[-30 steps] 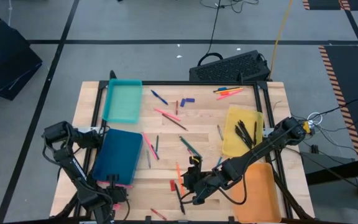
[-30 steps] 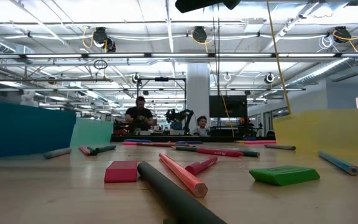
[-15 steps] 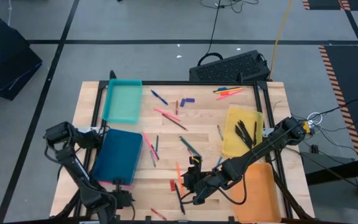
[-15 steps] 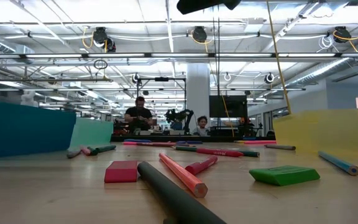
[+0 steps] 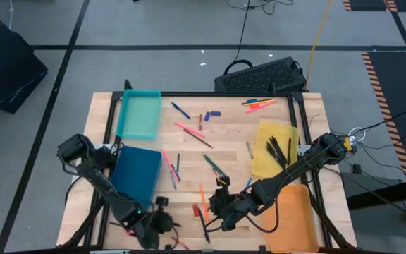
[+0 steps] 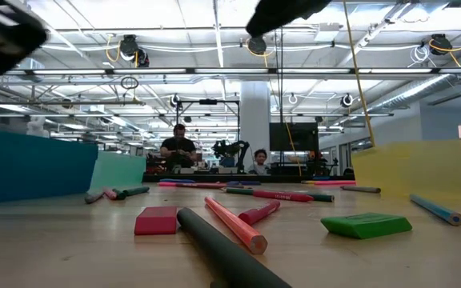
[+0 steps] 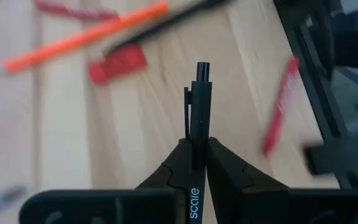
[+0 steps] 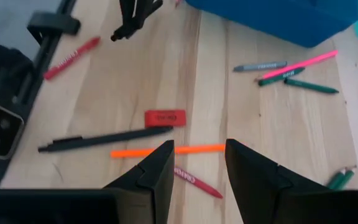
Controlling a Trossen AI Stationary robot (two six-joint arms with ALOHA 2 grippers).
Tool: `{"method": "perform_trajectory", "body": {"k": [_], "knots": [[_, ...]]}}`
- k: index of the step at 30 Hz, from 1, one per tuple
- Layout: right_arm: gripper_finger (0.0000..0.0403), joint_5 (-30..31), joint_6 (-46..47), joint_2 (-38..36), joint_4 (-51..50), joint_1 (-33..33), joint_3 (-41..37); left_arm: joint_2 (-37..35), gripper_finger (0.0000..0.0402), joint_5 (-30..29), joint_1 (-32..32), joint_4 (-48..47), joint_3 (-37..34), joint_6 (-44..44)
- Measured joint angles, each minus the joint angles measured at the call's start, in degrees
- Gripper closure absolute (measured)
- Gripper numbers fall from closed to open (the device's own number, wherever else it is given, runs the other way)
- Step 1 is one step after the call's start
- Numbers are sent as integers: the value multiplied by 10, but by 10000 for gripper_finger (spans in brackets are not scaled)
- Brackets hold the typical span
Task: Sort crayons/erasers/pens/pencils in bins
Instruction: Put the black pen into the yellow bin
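pinching slim black pen [image 7: 199, 102], left tool [image 7: 194, 149]; right tool [image 8: 199, 163] parted above wood-grain table [image 8: 229, 112].

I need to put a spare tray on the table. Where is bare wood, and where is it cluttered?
Bare wood: the strip between the teal bin and the yellow bin near the far edge is only lightly littered; the far right corner is cluttered. Crowded: the middle and near edge, where both grippers, left and right, work among pens.

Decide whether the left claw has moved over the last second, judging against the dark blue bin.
Yes. The left claw, gripping a black pen, moved rightward along the table's near edge, from below the dark blue translucent plastic bin to past its corner.
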Motion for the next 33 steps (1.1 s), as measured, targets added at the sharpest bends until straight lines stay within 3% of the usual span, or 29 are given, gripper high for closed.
{"method": "perform_trajectory", "body": {"k": [4,12,16,19,24,29,33], "knots": [[268,0,0,0,-28,0,0,0,367,0,38,-42,54,36],[268,1,28,-14,-112,-1,0,-12,367,-21,99,-313,196,21],[268,29,72,-56,-200,-6,-7,-47,367,-14,159,-282,192,44],[267,72,84,-103,-190,-11,-42,-61,367,-9,203,-205,178,113],[245,93,54,-183,-45,-18,-165,-75,366,37,251,-23,146,215],[213,93,-73,-251,288,-24,-325,-85,366,58,281,113,91,256],[203,93,-199,-290,505,-19,-409,-101,366,84,301,199,39,261]]}}
